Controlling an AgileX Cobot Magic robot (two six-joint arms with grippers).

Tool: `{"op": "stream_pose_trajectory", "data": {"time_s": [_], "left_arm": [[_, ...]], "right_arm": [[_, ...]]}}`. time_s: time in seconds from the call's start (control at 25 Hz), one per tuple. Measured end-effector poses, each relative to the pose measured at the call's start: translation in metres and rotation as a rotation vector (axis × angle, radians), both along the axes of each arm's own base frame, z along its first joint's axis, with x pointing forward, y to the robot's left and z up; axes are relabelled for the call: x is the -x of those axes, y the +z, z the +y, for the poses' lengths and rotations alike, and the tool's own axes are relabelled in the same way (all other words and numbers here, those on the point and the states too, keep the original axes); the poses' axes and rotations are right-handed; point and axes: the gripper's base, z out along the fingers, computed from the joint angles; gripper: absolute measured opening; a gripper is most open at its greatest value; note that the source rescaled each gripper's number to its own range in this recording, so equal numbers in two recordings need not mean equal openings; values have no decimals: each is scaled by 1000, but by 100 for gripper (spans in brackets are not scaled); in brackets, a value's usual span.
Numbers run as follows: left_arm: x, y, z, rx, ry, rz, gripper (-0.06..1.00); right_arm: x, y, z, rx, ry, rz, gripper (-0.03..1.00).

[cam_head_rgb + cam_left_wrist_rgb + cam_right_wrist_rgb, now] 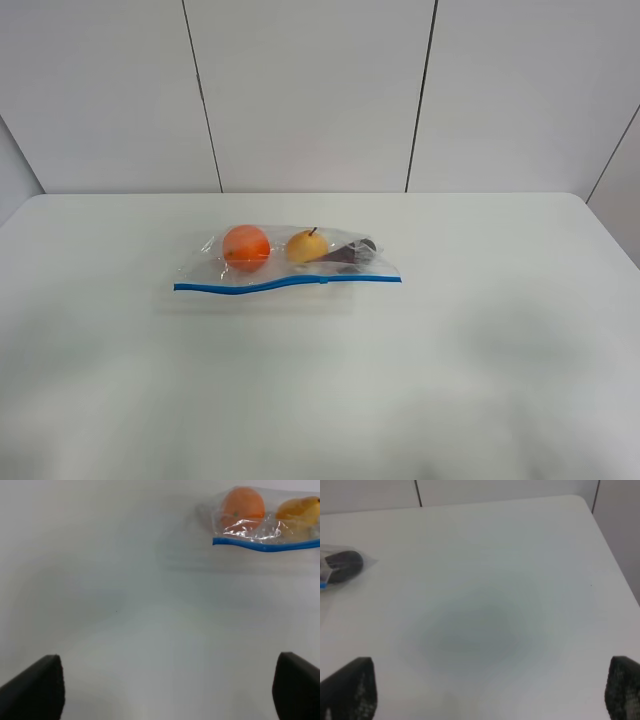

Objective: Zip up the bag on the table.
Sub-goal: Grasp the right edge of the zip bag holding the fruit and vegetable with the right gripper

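Bag (265, 517) cut off by frame edge in L wrist view; R wrist view shows just one end. Zip strip (288, 283) sealed or not: too small to tell.

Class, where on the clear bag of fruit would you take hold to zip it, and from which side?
Probably the blue zipper strip, at its left end, approached from the near edge of the table: the strip lies flat and exposed along the near side of the bag, with the orange and yellow pear bulging behind it.

The clear bag (285, 268) is lying flat near the middle of the white desk (470, 350). Its blue zip strip (250, 286) is running along the near side. Orange, yellow and dark purple food is showing through.
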Motion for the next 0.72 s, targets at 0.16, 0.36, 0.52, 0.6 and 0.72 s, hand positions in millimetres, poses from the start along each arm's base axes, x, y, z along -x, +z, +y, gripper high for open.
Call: {"op": "stream_pose_trajectory", "data": {"time_s": [0.16, 0.36, 0.52, 0.6, 0.72], "left_arm": [[0, 0, 0, 0, 0, 0, 100], [0, 0, 0, 0, 0, 0, 100], [0, 0, 0, 0, 0, 0, 100], [0, 0, 0, 0, 0, 0, 100], [0, 0, 0, 0, 0, 0, 100]], "right_arm": [[0, 0, 0, 0, 0, 0, 100], [0, 0, 0, 0, -1, 0, 100], [-6, 11, -1, 5, -3, 16, 100], [-16, 25, -1, 5, -2, 27, 100], [-40, 49, -2, 5, 0, 63, 100]]}}
